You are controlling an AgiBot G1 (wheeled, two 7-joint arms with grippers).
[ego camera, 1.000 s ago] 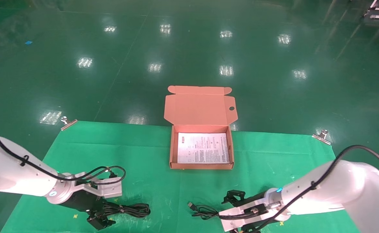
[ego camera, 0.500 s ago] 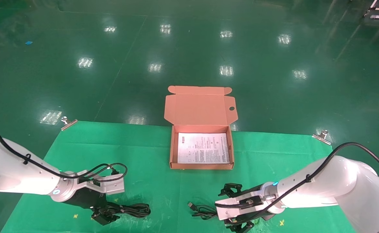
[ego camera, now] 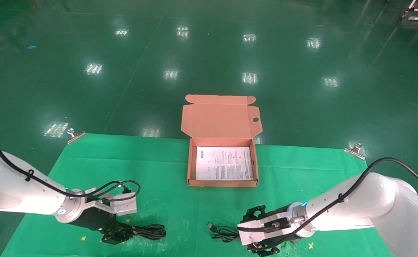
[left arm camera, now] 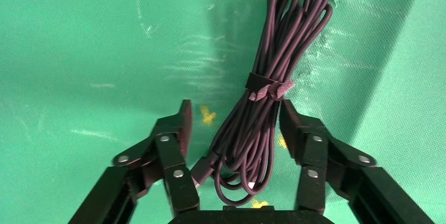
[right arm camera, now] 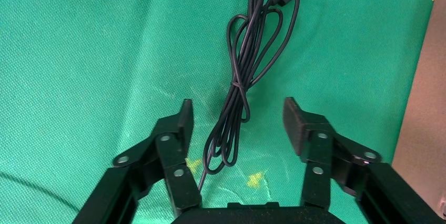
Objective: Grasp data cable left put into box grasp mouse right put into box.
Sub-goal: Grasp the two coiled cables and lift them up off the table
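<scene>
The data cable, a black strapped bundle, lies on the green cloth at the near left. My left gripper is open, low over its near end. In the left wrist view the bundle lies between the open fingers of the left gripper without touching them. My right gripper is open at the near right. In the right wrist view the mouse's thin cord lies between the open fingers of the right gripper. The cord ends in a USB plug. The mouse itself is hidden. The orange box stands open at the middle.
The box lid stands up at the back, and a white printed sheet covers the floor of the box. Metal clamps hold the cloth at the far corners. A box wall shows in the right wrist view.
My right gripper has moved left and forward, over the mouse's cord. My left gripper has shifted a little forward, toward the cable bundle. The cable and the box have not moved.
</scene>
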